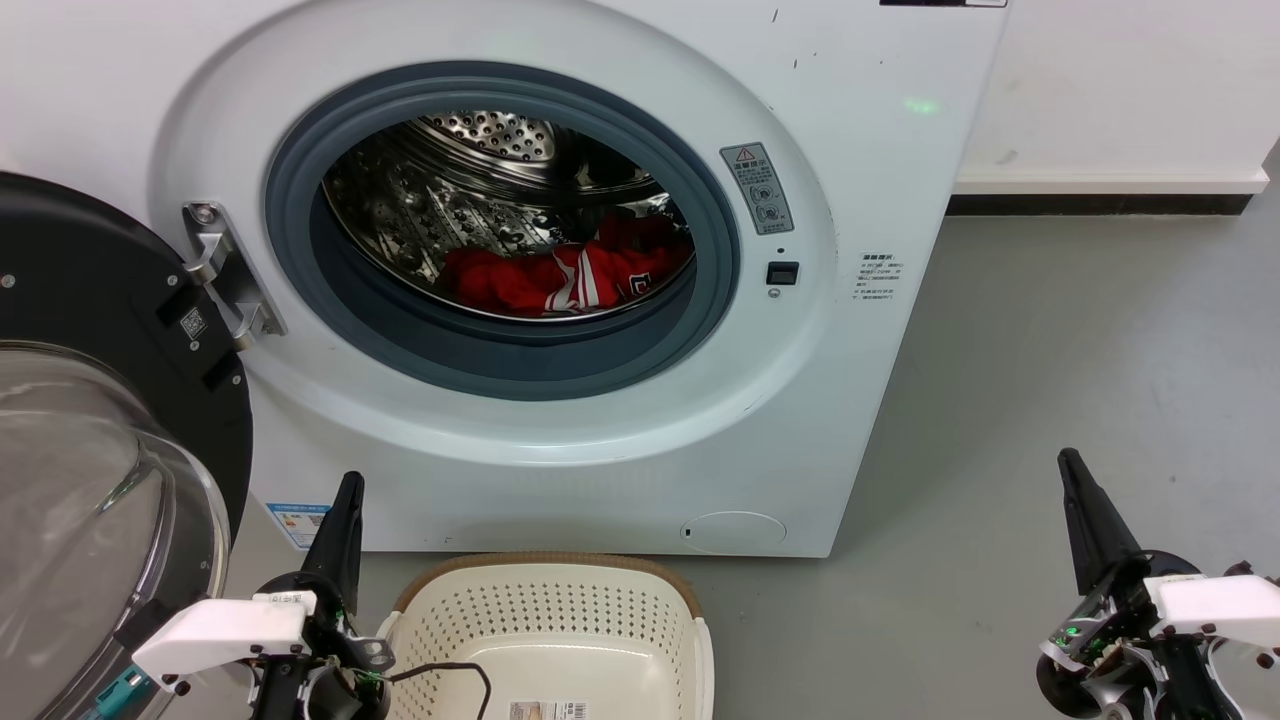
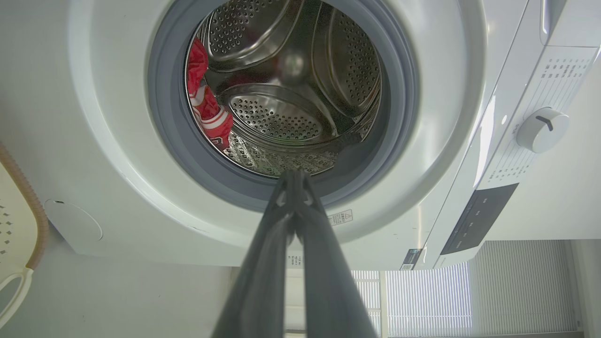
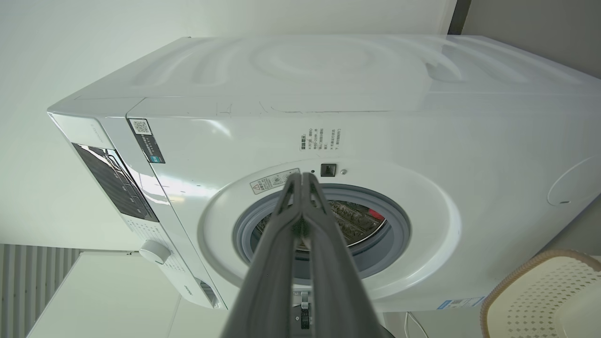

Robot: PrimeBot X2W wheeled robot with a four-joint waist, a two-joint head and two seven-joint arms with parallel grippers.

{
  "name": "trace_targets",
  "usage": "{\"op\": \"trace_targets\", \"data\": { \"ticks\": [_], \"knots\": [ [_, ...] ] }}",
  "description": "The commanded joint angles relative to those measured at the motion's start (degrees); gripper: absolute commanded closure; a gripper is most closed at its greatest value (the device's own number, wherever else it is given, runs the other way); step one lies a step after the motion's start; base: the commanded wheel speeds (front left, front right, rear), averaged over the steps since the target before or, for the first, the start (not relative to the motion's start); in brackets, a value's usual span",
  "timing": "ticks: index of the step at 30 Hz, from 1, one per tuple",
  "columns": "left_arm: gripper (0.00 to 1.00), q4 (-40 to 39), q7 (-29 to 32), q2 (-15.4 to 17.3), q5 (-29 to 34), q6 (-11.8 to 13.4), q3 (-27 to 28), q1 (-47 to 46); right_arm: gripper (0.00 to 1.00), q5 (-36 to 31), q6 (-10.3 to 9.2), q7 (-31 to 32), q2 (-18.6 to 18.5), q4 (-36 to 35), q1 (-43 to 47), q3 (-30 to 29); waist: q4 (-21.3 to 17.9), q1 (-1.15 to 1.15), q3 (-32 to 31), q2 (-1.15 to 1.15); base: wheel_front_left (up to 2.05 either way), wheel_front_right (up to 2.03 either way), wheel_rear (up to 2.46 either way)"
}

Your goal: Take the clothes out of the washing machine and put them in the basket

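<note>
The white washing machine (image 1: pixel 850 130) stands with its porthole uncovered, and red clothes (image 1: pixel 560 275) with white stripes lie at the bottom of the steel drum. They also show in the left wrist view as clothes (image 2: pixel 206 105) at the drum's left side. The cream basket (image 1: pixel 560 625) sits on the floor right in front of the machine, with nothing but a label inside. My left gripper (image 1: pixel 348 490) is shut, low beside the basket's left side. My right gripper (image 1: pixel 1068 462) is shut, far to the right over the floor. Both are well short of the porthole.
The black-rimmed glass door (image 1: pixel 90 450) hangs swung out at the left, close to my left arm. Grey floor (image 1: pixel 1050 400) stretches to the machine's right, up to a white wall with a dark skirting. A control knob (image 2: pixel 542 130) sits on the machine's panel.
</note>
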Motion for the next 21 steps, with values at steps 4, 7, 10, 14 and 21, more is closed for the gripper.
{"op": "trace_targets", "data": {
  "ticks": [4,7,10,14,21],
  "knots": [
    [1.0,-0.02,0.11,-0.04,-0.14,-0.12,0.15,-0.34,1.0,-0.25,0.0,0.02,0.21,0.09,-0.7,0.04,0.0,0.0,0.0,0.0,0.0,0.0,0.0],
    [1.0,-0.02,0.11,-0.04,-0.14,-0.12,0.15,-0.34,1.0,-0.25,0.0,0.02,0.21,0.09,-0.7,0.04,0.0,0.0,0.0,0.0,0.0,0.0,0.0],
    [1.0,-0.02,0.11,-0.04,-0.14,-0.12,0.15,-0.34,1.0,-0.25,0.0,0.02,0.21,0.09,-0.7,0.04,0.0,0.0,0.0,0.0,0.0,0.0,0.0],
    [1.0,-0.02,0.11,-0.04,-0.14,-0.12,0.15,-0.34,1.0,-0.25,0.0,0.02,0.21,0.09,-0.7,0.04,0.0,0.0,0.0,0.0,0.0,0.0,0.0],
    [1.0,-0.02,0.11,-0.04,-0.14,-0.12,0.15,-0.34,1.0,-0.25,0.0,0.02,0.21,0.09,-0.7,0.04,0.0,0.0,0.0,0.0,0.0,0.0,0.0]
  ]
}}
